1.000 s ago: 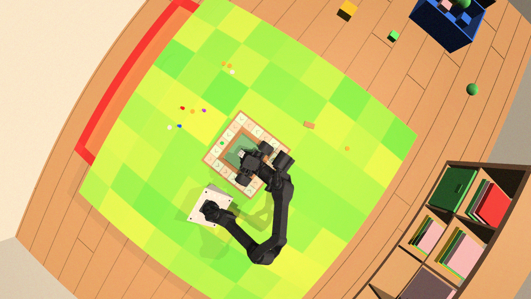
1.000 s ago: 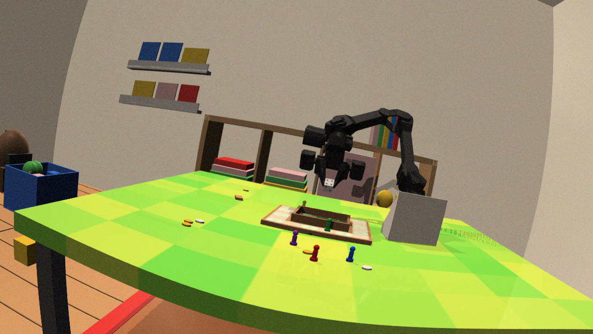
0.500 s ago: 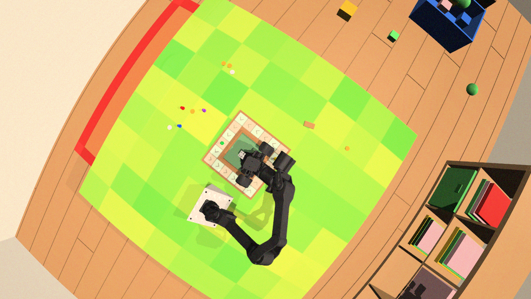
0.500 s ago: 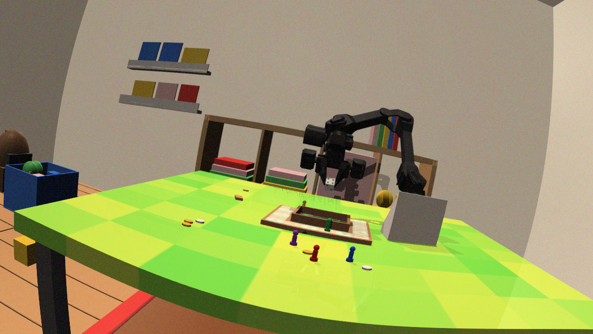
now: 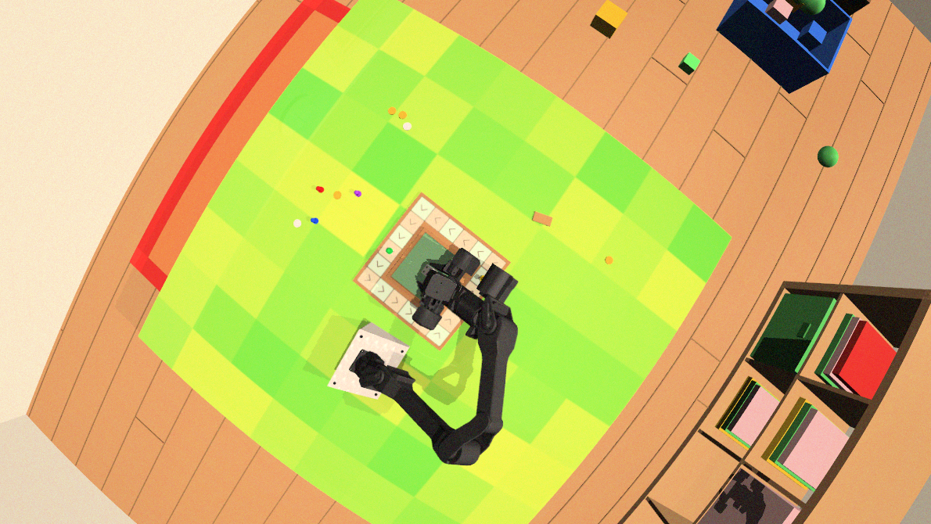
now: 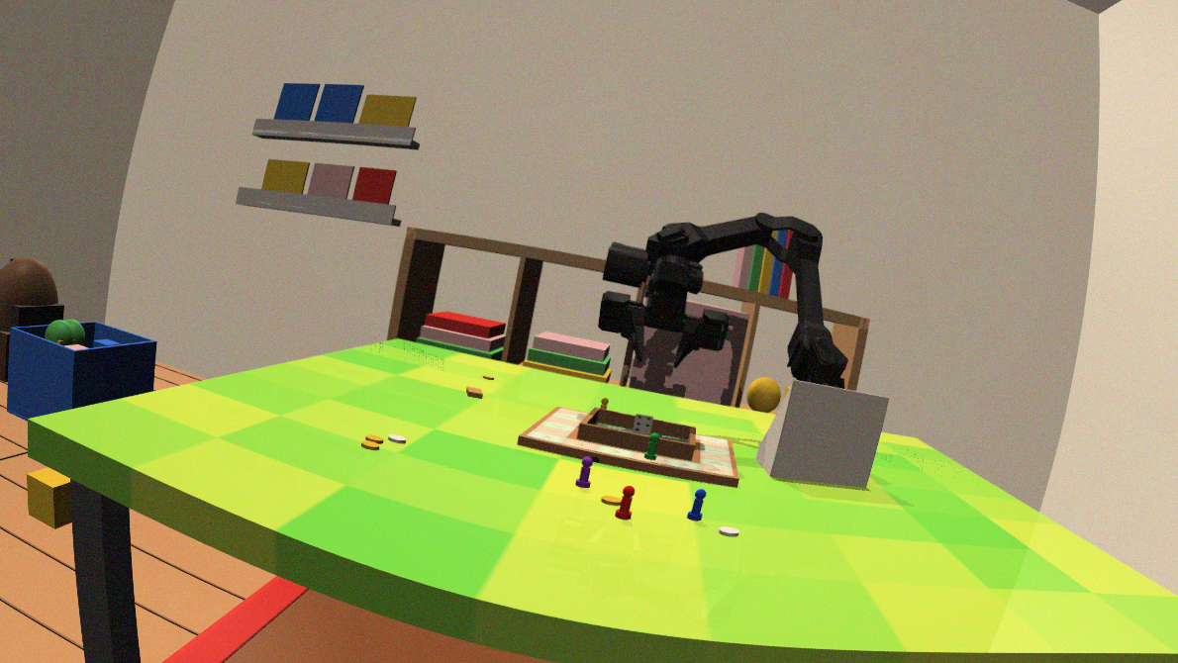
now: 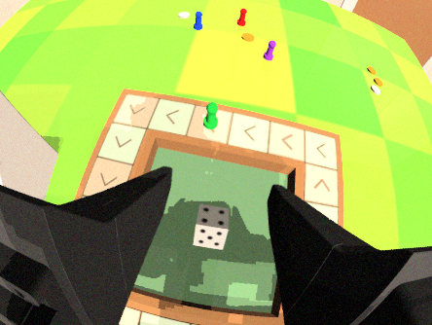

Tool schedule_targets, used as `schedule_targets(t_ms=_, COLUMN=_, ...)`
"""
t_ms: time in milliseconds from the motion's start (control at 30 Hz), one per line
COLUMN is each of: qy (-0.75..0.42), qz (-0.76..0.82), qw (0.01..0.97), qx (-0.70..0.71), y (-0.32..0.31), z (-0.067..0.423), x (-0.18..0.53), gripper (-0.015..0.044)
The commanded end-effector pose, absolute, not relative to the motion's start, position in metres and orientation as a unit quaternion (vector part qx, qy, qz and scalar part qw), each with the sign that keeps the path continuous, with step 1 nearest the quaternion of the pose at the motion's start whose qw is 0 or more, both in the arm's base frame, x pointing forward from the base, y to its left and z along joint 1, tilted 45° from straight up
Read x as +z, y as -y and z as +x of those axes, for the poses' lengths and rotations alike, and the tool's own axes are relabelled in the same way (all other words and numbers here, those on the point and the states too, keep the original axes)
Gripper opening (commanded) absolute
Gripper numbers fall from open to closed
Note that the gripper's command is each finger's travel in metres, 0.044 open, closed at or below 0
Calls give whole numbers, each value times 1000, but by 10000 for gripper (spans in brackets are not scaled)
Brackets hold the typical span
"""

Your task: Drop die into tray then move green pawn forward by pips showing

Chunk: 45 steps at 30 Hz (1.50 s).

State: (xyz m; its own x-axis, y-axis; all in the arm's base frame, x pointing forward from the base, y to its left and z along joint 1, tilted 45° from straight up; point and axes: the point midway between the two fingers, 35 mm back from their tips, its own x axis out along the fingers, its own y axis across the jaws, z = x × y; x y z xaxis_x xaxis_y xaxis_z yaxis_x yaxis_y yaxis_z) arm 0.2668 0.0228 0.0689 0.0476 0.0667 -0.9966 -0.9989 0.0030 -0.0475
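The die (image 7: 211, 226) (image 6: 642, 423) lies free inside the sunken green tray (image 7: 220, 146) (image 6: 635, 437) (image 5: 408, 263) at the middle of the board (image 7: 171, 116) (image 6: 560, 422) (image 5: 423, 209). I cannot tell its top face for sure. My gripper (image 7: 221, 185) (image 6: 659, 360) (image 5: 437, 286) hangs open and empty well above the tray, straight over the die. In the top view the arm hides the die. The green pawn (image 7: 211, 116) (image 6: 651, 445) (image 5: 389, 249) stands upright on an arrow square of the track, on the side facing the loose pawns.
A yellow pawn (image 6: 604, 403) stands on the track's opposite side. Purple (image 6: 584, 471), red (image 6: 626, 501) and blue (image 6: 697, 504) pawns stand off the board with flat tokens (image 6: 729, 530) nearby. The arm's grey base block (image 6: 824, 440) sits beside the board.
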Motion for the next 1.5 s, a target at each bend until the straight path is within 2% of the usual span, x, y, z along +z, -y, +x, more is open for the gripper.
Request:
schedule_targets(t_ms=0, qy=-465, qz=-499, qw=531, qx=504, y=-44, z=267, x=91, gripper=341)
schedule_targets(t_ms=133, qy=-464, qz=-499, qw=531, qx=504, y=-46, z=267, x=92, gripper=440)
schedule_targets(t_ms=233, qy=-525, qz=-513, qw=487, qx=473, y=-42, z=264, x=77, gripper=440)
schedule_targets(t_ms=333, qy=-613, qz=-568, qw=393, qx=385, y=-34, z=262, x=56, gripper=440)
schedule_targets(t_ms=433, qy=-643, qz=-642, qw=309, qx=280, y=-33, z=268, x=48, gripper=440)
schedule_targets(t_ms=667, qy=-642, qz=-662, qw=292, qx=254, y=-34, z=270, x=47, gripper=440)
schedule_targets(t_ms=733, qy=-642, qz=-637, qw=311, qx=293, y=-34, z=265, x=46, gripper=440)
schedule_targets(t_ms=800, qy=-650, qz=-628, qw=329, qx=273, y=-36, z=266, x=44, gripper=387)
schedule_targets(t_ms=1033, qy=-700, qz=-510, qw=497, qx=59, y=-55, z=268, x=16, gripper=204)
schedule_targets(t_ms=1267, qy=-678, qz=-344, qw=628, qx=-164, y=-73, z=265, x=-12, gripper=200)
schedule_targets(t_ms=1467, qy=-647, qz=-265, qw=668, qx=-255, y=-82, z=262, x=-29, gripper=200)
